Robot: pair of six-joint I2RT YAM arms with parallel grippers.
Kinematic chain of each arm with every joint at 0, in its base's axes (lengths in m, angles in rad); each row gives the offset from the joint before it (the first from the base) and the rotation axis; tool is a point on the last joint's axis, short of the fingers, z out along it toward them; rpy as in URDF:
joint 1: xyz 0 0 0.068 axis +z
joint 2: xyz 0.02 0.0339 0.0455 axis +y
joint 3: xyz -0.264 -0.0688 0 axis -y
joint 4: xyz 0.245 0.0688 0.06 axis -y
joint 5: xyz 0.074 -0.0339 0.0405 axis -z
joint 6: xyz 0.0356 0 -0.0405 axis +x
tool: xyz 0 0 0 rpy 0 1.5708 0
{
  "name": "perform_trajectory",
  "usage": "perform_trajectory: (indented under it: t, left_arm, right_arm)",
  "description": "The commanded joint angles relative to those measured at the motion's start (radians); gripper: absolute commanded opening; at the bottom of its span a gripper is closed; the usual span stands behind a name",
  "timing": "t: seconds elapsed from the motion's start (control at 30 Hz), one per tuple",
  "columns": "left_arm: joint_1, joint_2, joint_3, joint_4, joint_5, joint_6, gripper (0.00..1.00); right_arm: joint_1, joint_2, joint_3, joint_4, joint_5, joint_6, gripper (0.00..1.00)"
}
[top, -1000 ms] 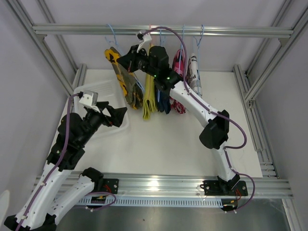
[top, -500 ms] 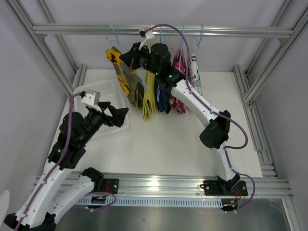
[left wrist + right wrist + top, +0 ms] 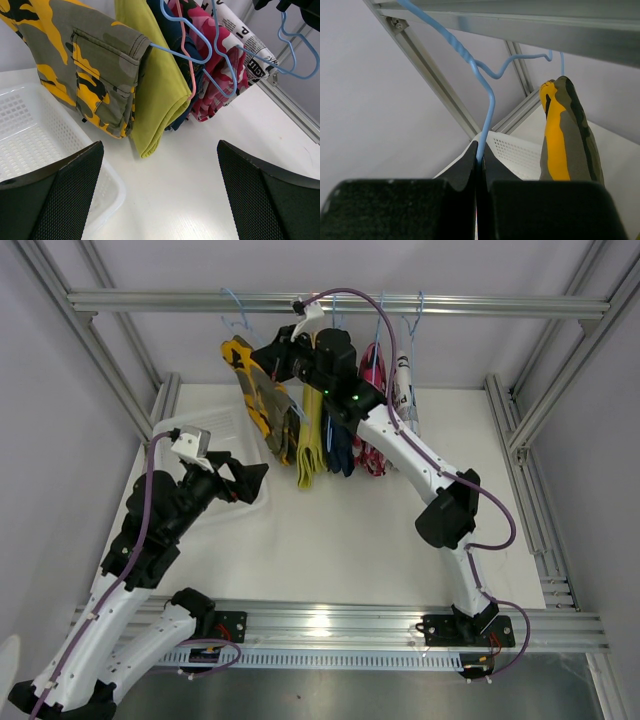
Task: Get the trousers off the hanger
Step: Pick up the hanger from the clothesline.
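Observation:
Several small trousers hang on wire hangers from the top rail (image 3: 150,302): camouflage (image 3: 258,400), yellow (image 3: 310,445), navy (image 3: 342,452), pink patterned (image 3: 372,375) and white with black lettering (image 3: 404,390). My right gripper (image 3: 272,358) is high up by the rail, shut on the blue hanger (image 3: 487,100) wire that carries the camouflage trousers (image 3: 565,135); the wire runs up out of the closed fingertips (image 3: 480,150). My left gripper (image 3: 250,480) is wide open and holds nothing, high over the table in front of the camouflage (image 3: 95,75) and yellow (image 3: 150,90) trousers.
A white perforated basket (image 3: 200,430) stands on the table at the left, under and beside the left gripper (image 3: 160,147); its rim (image 3: 107,182) shows in the left wrist view. Aluminium frame posts run along both sides and the back.
My right gripper has risen slightly toward the rail with the blue hanger, and the camouflage trousers shifted a little with it. The left arm has barely moved.

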Motion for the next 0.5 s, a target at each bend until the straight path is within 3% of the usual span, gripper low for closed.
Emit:
perform_trajectory:
  t: [0.0, 0.47]
  left_arm:
    - [-0.009, 0.004, 0.033, 0.012, 0.012, 0.003, 0.99]
    - [-0.009, 0.016, 0.033, 0.011, 0.015, 0.002, 0.99]
  right_arm:
    - [-0.053, -0.158, 0.141, 0.361, 0.152, 0.009, 0.00]
    - [-0.065, -0.190, 0.167, 0.376, 0.140, 0.031, 0.00]
